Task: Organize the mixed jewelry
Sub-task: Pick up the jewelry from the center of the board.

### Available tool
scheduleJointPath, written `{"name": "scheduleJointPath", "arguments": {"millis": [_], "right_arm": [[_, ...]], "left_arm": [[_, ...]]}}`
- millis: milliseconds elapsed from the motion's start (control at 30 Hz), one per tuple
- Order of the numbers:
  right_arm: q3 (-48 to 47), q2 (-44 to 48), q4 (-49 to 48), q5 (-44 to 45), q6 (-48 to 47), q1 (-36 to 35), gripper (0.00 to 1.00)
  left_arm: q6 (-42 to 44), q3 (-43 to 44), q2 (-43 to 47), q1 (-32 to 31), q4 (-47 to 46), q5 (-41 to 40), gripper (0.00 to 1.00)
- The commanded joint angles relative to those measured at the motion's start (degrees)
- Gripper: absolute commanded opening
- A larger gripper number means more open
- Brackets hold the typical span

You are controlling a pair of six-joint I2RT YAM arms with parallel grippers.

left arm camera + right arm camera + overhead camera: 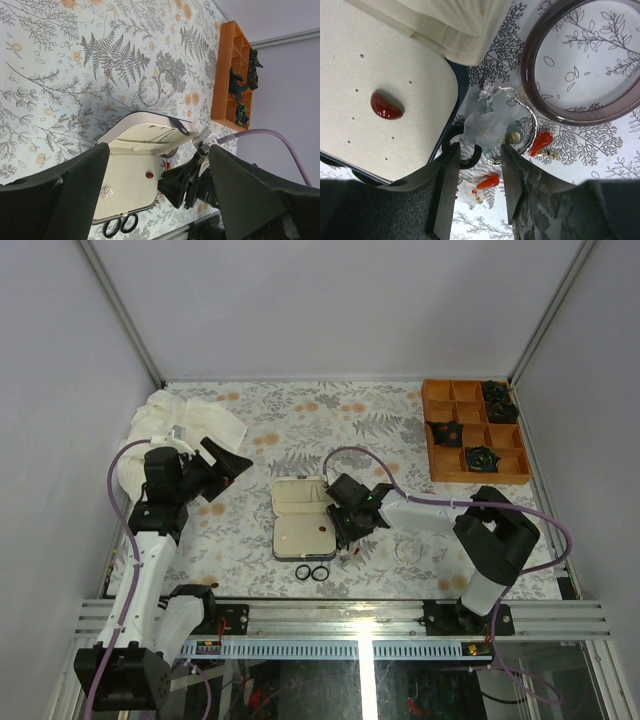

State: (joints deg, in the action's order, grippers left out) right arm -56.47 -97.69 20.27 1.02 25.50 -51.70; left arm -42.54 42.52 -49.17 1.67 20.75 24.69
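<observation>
Right gripper stands low over the table, just beside the open navy case. Its fingers are a narrow gap apart and clamp nothing. A frosted flower earring on a silver hook lies on the table directly off the fingertips, in line with the gap. A red drop bead with a small white flower lies inside the gap between the two fingers; whether it touches either finger cannot be told. A second red drop lies just outside the finger farther from the case. A dark reddish-brown bangle lies flat beyond it, close against the earring's hook; contact cannot be told. A red half-moon piece sits on the case's cream lining. Two black rings lie side by side, touching, just off the case's near edge. Thin wire hoops lie on the table past the raised lid. Left gripper is held at the table's left, well apart from the case, with its fingers wide and empty. The orange divided tray sits at the far right corner.
</observation>
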Motion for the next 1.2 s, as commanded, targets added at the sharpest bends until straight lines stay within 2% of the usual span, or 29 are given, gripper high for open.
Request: {"name": "scheduleJointPath", "arguments": {"millis": [0,100,200,467,600,933,1167], "right_arm": [[-3.11,-2.30,-0.30,2.12,0.18,0.80,0.45],[-3.79,-3.74,-0.65,1.64,0.07,1.22,0.43],[-4.04,-3.84,-1.02,1.44,0.08,1.33,0.36],[-3.84,-1.66,-0.67,2.51,-1.03,1.74,0.13],[-2.90,1.12,-0.69,3.26,-1.40,1.76,0.04],[-1.31,9.47,1.93,2.90,-3.50,2.08,0.04],[0.26,14.65,4.95,-0.12,-4.66,5.20,0.06]], "left_arm": [[1.06,0.28,0.52,0.44,0.25,1.57,0.81],[1.06,0.25,0.53,0.42,0.25,1.54,0.80],[1.06,0.13,0.57,0.49,0.25,1.58,0.80],[1.15,-0.01,0.51,0.60,0.16,1.83,0.80],[1.15,0.12,0.65,0.69,0.23,1.86,0.80],[1.06,0.76,0.86,0.81,0.56,1.98,0.80],[0.93,0.68,1.11,0.83,0.43,2.08,0.80]]}}
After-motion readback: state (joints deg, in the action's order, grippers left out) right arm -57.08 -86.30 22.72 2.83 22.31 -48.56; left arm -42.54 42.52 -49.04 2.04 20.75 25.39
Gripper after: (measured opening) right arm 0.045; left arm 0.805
